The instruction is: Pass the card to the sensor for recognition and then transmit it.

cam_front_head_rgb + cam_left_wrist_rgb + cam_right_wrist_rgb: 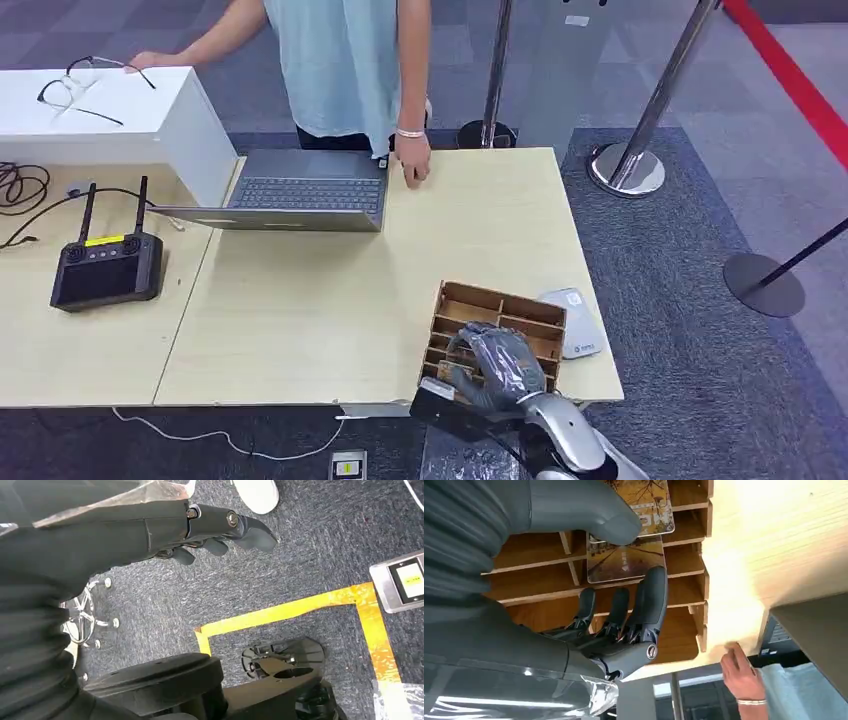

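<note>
Robot hand (624, 580) on the right reaches for a card (624, 562) inside the wooden organizer (500, 320); a shallow pinch could let it slip or snag a divider.

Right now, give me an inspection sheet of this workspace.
Surface: two pale wooden tables set side by side.
Job's things: wooden rack near the front edge; cards in its slots; white sensor just right of the rack.
Clutter: open laptop, black controller, white box with glasses on top.
Hands: right hand in the rack, thumb over a card, fingers not closed on it; left hand hangs over the floor, holding nothing, fingers open.
Cables: black ones at far left; a white one on the floor.
Surroundings: a person behind the laptop, hand on the table; stanchions; yellow floor tape.
</note>
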Robot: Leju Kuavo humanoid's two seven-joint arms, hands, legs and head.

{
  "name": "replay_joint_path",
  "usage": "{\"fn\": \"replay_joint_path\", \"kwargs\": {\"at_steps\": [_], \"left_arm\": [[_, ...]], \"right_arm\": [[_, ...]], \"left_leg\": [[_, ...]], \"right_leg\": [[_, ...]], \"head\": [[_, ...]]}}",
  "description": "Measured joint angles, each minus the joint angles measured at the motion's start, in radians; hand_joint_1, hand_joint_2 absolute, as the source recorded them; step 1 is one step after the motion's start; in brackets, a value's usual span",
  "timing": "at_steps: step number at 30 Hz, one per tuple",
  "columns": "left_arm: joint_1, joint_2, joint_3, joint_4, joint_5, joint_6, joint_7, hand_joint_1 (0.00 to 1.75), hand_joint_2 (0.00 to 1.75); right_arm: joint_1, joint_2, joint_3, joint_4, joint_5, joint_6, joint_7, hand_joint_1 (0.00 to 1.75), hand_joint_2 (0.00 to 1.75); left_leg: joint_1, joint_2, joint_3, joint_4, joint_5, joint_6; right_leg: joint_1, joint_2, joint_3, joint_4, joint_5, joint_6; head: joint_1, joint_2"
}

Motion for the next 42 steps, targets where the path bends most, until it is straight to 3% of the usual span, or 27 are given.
{"fn": "replay_joint_path", "kwargs": {"at_steps": [29,38,39,41,42], "left_arm": [[0.0,0.0,0.0,0.0,0.003,0.008,0.004,0.0,1.75],[0.0,0.0,0.0,0.0,0.003,0.009,0.004,0.0,1.75],[0.0,0.0,0.0,0.0,0.003,0.009,0.004,0.0,1.75],[0.0,0.0,0.0,0.0,0.003,0.009,0.004,0.0,1.75],[0.0,0.0,0.0,0.0,0.003,0.009,0.004,0.0,1.75]], "right_arm": [[0.012,0.01,0.026,0.039,-0.022,-0.03,-0.004,0.93,1.75],[0.012,0.01,0.027,0.04,-0.022,-0.037,0.003,1.01,1.75],[0.012,0.01,0.027,0.04,-0.022,-0.038,0.003,1.12,1.75],[0.011,0.01,0.027,0.04,-0.022,-0.039,0.005,1.75,1.75],[0.011,0.01,0.027,0.04,-0.022,-0.04,0.005,1.75,1.75]], "left_leg": [[0.0,0.0,0.0,0.0,0.0,0.0],[0.0,0.0,0.0,0.0,0.0,0.0],[0.0,0.0,0.0,0.0,0.0,0.0],[0.0,0.0,0.0,0.0,0.0,0.0],[0.0,0.0,0.0,0.0,0.0,0.0]], "right_leg": [[0.0,0.0,0.0,0.0,0.0,0.0],[0.0,0.0,0.0,0.0,0.0,0.0],[0.0,0.0,0.0,0.0,0.0,0.0],[0.0,0.0,0.0,0.0,0.0,0.0],[0.0,0.0,0.0,0.0,0.0,0.0]], "head": [[0.0,0.0],[0.0,0.0],[0.0,0.0],[0.0,0.0],[0.0,0.0]]}}
